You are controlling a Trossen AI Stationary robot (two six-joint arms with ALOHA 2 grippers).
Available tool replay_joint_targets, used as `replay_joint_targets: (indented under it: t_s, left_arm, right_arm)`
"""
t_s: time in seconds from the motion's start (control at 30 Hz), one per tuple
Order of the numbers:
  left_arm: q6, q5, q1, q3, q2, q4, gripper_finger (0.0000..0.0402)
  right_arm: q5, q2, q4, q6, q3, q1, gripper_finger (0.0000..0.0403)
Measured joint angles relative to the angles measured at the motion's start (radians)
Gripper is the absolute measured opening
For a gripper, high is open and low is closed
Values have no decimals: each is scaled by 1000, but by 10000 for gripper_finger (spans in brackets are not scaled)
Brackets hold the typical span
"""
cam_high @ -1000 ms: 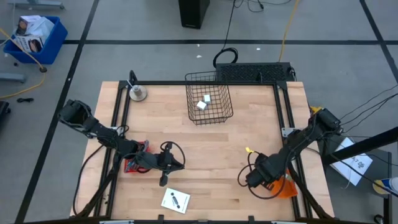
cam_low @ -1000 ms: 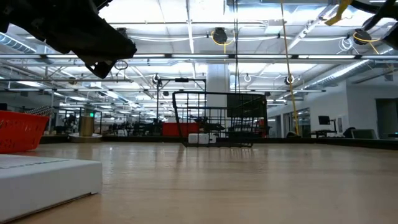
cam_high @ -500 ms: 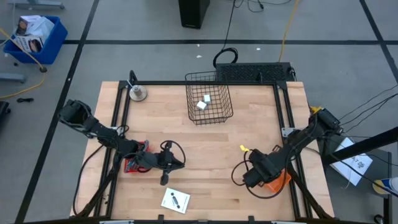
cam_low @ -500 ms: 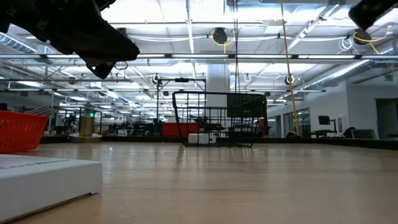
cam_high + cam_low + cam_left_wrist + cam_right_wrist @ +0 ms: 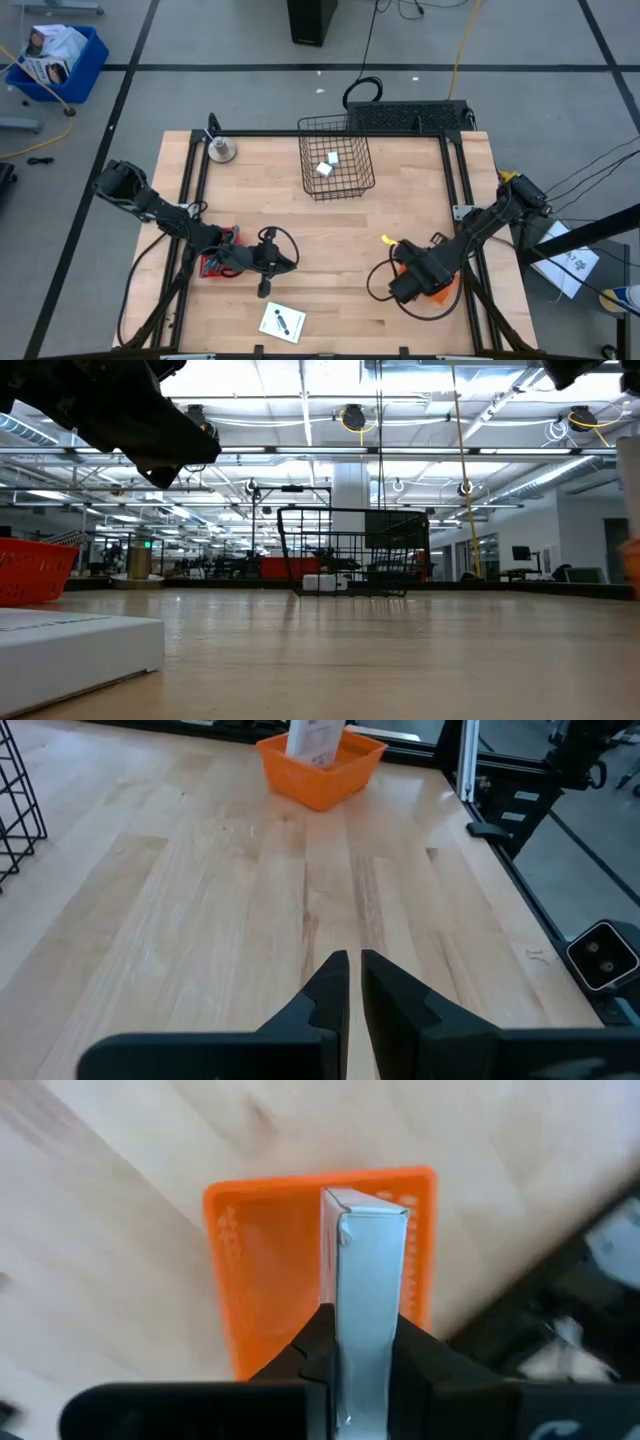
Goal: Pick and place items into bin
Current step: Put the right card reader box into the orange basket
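Right gripper (image 5: pixel 365 1345) is seen closed on a slim white box (image 5: pixel 368 1270), gripped upright between the two dark fingers and held above an orange tray (image 5: pixel 262 1270) at the table's near right edge. From above, that gripper (image 5: pixel 412 285) is placed over the tray (image 5: pixel 443 290), beside the black frame rail. Left gripper (image 5: pixel 350 982) is seen with its fingers pressed almost together and nothing between them, held over bare wood; in the high view it (image 5: pixel 268 268) sits at the near left part of the table (image 5: pixel 400 215), just beside a red basket (image 5: pixel 216 262). A flat white box with black marks (image 5: pixel 282 322) lies near the front edge, close to the left gripper but apart from it. A black wire basket (image 5: pixel 336 157) stands at the far middle of the table, and two small white blocks (image 5: pixel 328 165) rest inside it. A round grey metal object (image 5: pixel 221 151) stands at the far left corner. In the low view the wire basket (image 5: pixel 352 550) is seen across the table, with a white block (image 5: pixel 322 583) on its floor.
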Motion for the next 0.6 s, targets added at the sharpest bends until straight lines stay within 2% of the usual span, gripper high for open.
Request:
replay_joint_targets:
  t_s: [0.1,0.37,0.5,0.6]
  left_arm:
    - [0,0,0,0,0,0,35]
    - [-3,0,0,0,0,1,35]
    - [-13,0,0,0,0,1,35]
    - [-12,0,0,0,0,1,35]
  right_arm:
    - [60,0,42,27,0,-18,35]
    - [196,-1,-23,88,-45,-75,35]
    - [186,-1,-52,106,-90,-115,35]
    - [109,-1,-82,136,-121,-142,35]
